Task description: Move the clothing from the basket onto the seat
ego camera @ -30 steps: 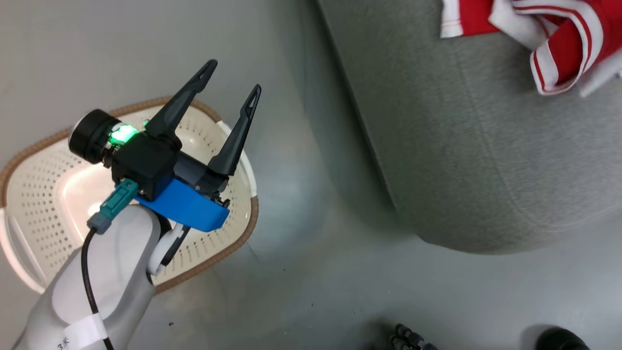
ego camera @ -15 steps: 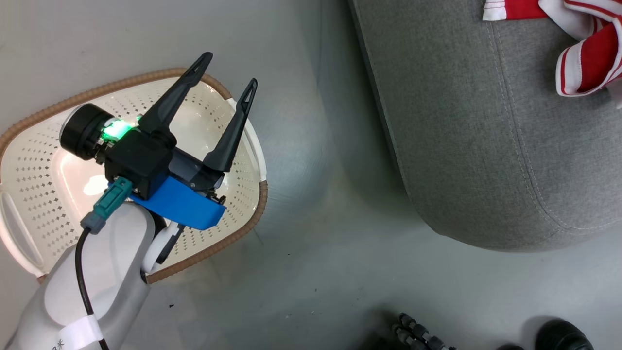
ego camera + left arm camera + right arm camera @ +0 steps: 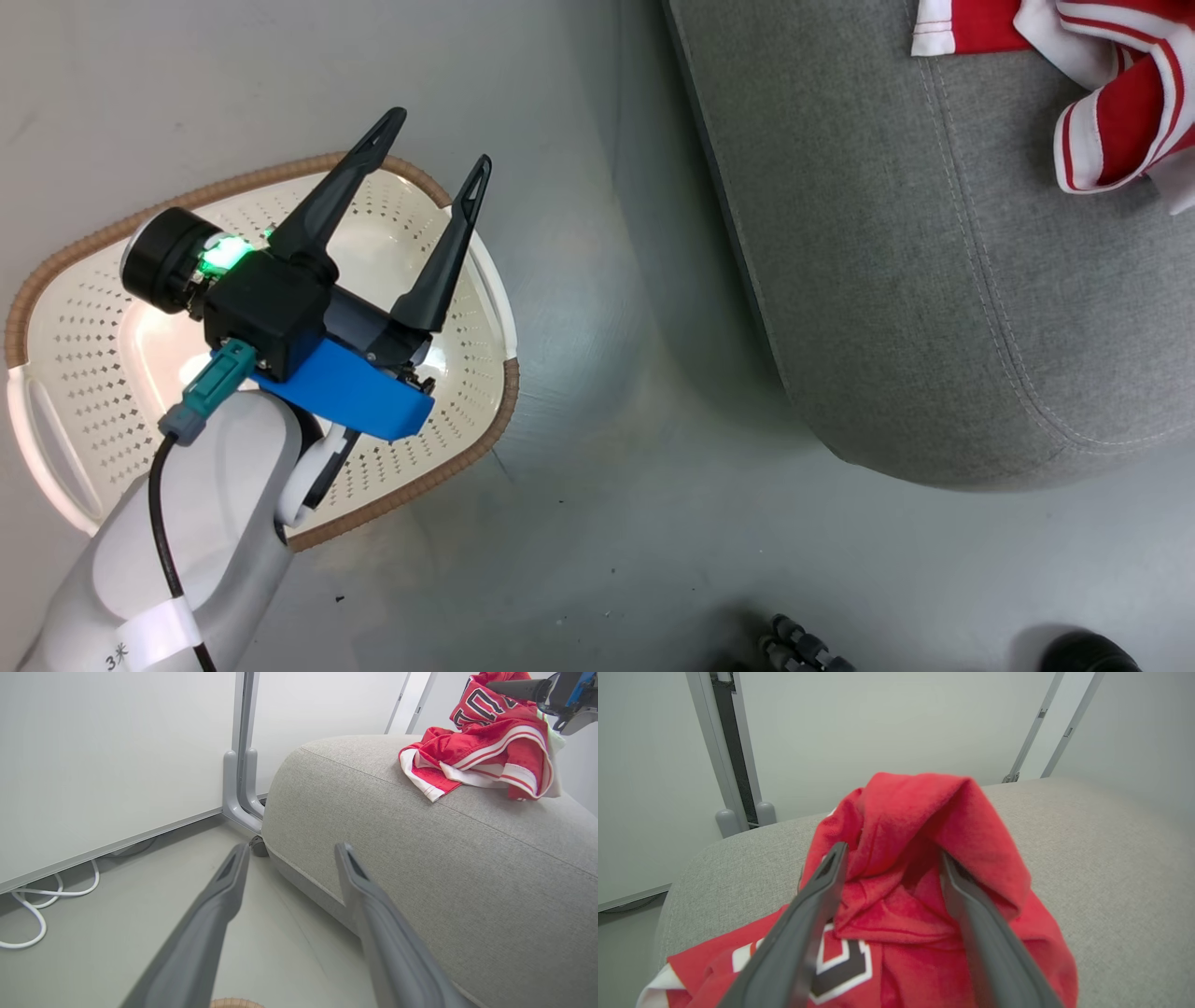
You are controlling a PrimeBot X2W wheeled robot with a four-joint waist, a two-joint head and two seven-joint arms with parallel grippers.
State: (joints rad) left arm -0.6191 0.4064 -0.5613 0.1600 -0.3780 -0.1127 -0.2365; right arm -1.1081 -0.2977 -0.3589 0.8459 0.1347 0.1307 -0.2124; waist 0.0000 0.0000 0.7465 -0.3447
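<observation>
Standing wide apart, the right jaws flank a raised fold of the red clothing [image 3: 920,821] without clamping it; the clothing lies heaped on the grey seat [image 3: 1101,868]. Left jaws, equally wide and empty, hover above the cream basket [image 3: 84,392] on the floor [image 3: 635,523] beside the seat.

the left pincer [image 3: 440,136] and its forearm [image 3: 205,523] cover the middle of the basket [image 3: 75,373], so most of its floor is hidden. far to that pincer's right, the clothing [image 3: 1111,112] and the seat [image 3: 934,280] run off the top and right edges. a ribbed dark thing [image 3: 794,649] and a round dark one [image 3: 1083,653] at the bottom edge are too cut off to name. between the right pincer's [image 3: 892,850] fingers, folds hide part of the lettering [image 3: 840,963].
</observation>
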